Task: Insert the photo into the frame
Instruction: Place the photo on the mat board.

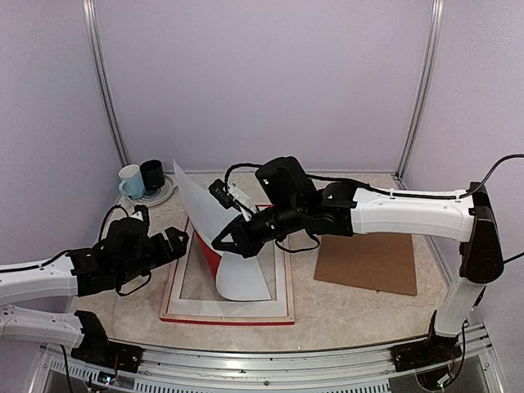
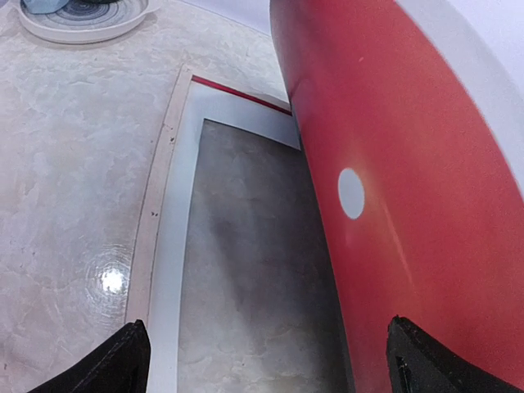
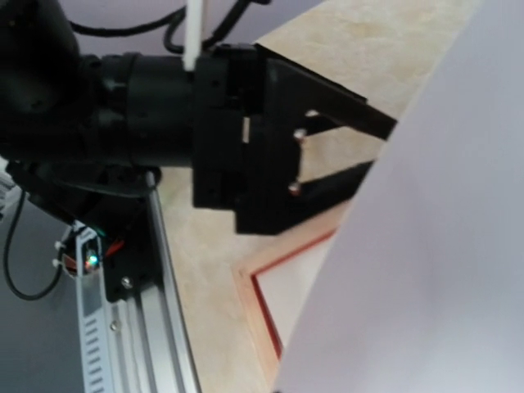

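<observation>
Your right gripper (image 1: 219, 243) pinches the photo (image 1: 239, 277), curled on edge above the frame (image 1: 229, 309). Your left gripper (image 1: 178, 241), spread wide, hovers at the frame's left rail, facing the photo's red side.

Glossy paper of the photo (image 2: 409, 164) is shining; the frame (image 2: 162, 205) is showing pale wood (tabletop (image 2: 74, 180) polished, glinting lower left).

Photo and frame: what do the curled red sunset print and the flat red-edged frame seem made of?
Red sunset photo: thin flexible paper or card, since it bows smoothly; finish perhaps satin. Red-edged rectangular frame: probably wood, pale matt sides with a red painted edge.
</observation>
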`<state>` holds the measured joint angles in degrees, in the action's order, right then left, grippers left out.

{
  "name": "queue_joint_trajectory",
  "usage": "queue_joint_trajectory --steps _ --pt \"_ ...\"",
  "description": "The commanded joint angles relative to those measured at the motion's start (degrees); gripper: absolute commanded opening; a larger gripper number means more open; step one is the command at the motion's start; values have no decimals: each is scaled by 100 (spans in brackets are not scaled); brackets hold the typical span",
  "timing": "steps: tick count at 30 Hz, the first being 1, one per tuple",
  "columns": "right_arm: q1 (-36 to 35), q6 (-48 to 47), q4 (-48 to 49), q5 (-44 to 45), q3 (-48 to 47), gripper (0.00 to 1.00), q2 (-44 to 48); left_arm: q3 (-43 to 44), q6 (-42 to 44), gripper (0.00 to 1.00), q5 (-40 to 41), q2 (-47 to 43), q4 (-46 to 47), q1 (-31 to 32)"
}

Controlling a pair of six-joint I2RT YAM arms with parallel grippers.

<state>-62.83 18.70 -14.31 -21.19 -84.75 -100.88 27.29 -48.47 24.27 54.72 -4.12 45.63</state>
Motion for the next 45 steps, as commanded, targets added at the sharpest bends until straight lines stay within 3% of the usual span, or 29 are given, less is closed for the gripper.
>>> queue_joint_trajectory --steps 1,8,11,19,24,34,45 --pt "-131 150 217 -274 -427 6 -416 -256 -164 99 -89 -322 -242 -252" --pt "-177 238 268 -413 -693 10 -936 -738 -338 99 -435 -720 -206 -720" --pt "-177 269 282 -414 -658 16 -1003 -899 -421 99 -467 -835 -244 -845" --pt "-15 325 155 -107 -432 47 -862 -1162 -701 99 -133 -1373 -551 -901" --pt "394 496 182 34 -104 69 -679 -1280 -643 99 -284 -1265 -353 -1060" --pt "1107 699 6 11 -187 73 -1030 -1146 -19 99 -1998 163 1247 -2532" --pt "1400 808 281 -218 395 73 -943 -923 304 99 -3344 1980 2928 -3300"
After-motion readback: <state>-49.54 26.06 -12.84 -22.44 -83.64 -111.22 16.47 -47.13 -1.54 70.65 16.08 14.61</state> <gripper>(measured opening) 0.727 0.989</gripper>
